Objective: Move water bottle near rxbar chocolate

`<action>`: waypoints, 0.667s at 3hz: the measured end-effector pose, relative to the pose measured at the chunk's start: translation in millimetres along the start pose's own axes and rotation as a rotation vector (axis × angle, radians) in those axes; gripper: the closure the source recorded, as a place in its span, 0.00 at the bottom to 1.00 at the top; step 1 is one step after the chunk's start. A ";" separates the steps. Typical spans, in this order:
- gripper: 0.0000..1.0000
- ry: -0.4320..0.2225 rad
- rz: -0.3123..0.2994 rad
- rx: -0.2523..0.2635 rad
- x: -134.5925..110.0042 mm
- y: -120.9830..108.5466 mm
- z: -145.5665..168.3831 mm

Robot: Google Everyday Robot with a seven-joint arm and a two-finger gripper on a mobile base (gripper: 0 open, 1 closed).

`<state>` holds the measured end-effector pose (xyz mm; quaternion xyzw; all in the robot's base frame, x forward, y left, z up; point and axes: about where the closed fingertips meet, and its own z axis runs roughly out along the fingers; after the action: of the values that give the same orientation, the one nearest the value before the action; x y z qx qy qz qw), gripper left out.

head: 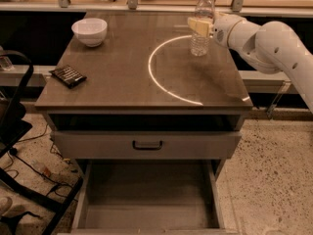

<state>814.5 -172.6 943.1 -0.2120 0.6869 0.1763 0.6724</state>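
**Mia:** Where is the gripper?

**Sam:** The gripper [198,26] is at the back of the table [127,84], right up against the bottle [199,44]. It sits at the top half of the bottle, below the cap.

**Mia:** Is it squeezing the bottle?

**Sam:** I cannot tell. It is right at the bottle, but I can't see if it holds tight or hangs loose.

**Mia:** And the bottle?

**Sam:** It stands up straight with its bottom on the table, just under the gripper. It does not look lifted.

**Mia:** Where is the bar?

**Sam:** The bar [68,75] lies flat, well apart from the gripper. It is across the table on the other side, by the front corner. A bowl [89,31] is across from the gripper too, at the back corner on that side.

**Mia:** So how much of the job is done?

**Sam:** Only the first bit, I think. The gripper is at the bottle, but the bottle and bar are well apart.

**Mia:** What is left?

**Sam:** Almost all of it. Get a good hold, lift the bottle and carry it across to the bar. Then set it down standing just beside the bar and let go.
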 end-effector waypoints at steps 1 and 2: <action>0.67 0.000 0.001 -0.004 0.2 2.2 1.7; 0.91 0.000 0.001 -0.007 0.4 4.3 3.5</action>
<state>815.1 -167.1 942.4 -0.2140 0.6864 0.1793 0.6715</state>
